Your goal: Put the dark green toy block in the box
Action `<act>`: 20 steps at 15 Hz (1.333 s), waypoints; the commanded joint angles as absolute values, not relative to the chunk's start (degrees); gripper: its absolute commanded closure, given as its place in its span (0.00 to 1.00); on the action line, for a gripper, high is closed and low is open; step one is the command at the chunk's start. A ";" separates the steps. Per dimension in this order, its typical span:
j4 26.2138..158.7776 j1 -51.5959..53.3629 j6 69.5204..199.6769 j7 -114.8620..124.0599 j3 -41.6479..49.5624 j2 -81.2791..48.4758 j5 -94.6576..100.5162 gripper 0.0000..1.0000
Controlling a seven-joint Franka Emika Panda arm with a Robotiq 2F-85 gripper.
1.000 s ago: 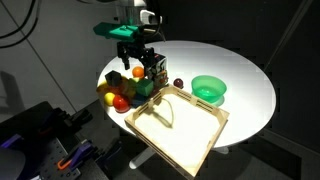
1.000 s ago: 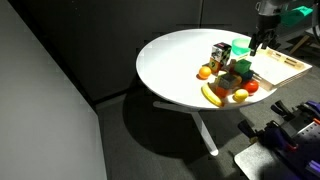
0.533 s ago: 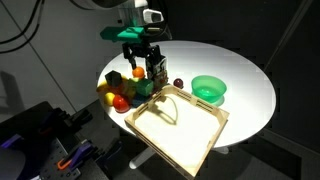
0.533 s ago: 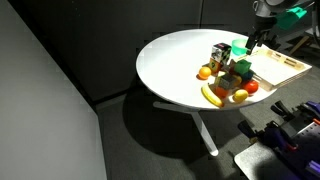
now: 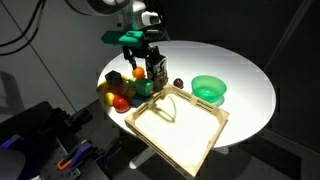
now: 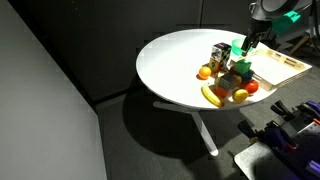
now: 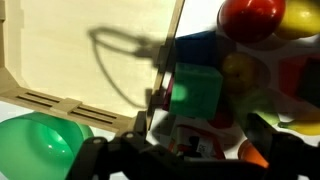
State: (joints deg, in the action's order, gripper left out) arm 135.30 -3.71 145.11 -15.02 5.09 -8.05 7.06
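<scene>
The dark green toy block [image 7: 195,90] shows in the wrist view as a green cube in a pile of toys, just beside the corner of the box. The box is a shallow light-wood tray, seen in both exterior views [image 5: 178,128] [image 6: 287,68] and in the wrist view [image 7: 70,50]. My gripper [image 5: 141,55] [image 6: 246,48] hovers above the toy pile. Its dark fingers [image 7: 200,152] are spread at the bottom of the wrist view, open and empty. I can also pick out the block in the exterior views.
The pile [image 5: 122,92] [image 6: 226,82] holds a yellow banana, a red ball [image 7: 250,15], orange pieces and a printed carton [image 5: 155,70]. A round bright green bowl [image 5: 208,88] [image 7: 35,145] stands next to the tray on the round white table [image 5: 240,60].
The gripper has shifted a little sideways over the toy pile. It stays open. The toys and tray have not moved.
</scene>
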 commanded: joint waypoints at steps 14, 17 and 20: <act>137.10 -7.04 149.80 -23.18 2.41 -9.59 -3.43 0.00; 137.12 -7.11 150.06 -23.08 2.40 -9.98 -3.21 0.00; 136.95 -7.09 150.21 -22.74 2.56 -10.92 -2.70 0.00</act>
State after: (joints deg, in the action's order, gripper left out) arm 136.58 -5.96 149.25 -20.97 3.26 -10.74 -2.00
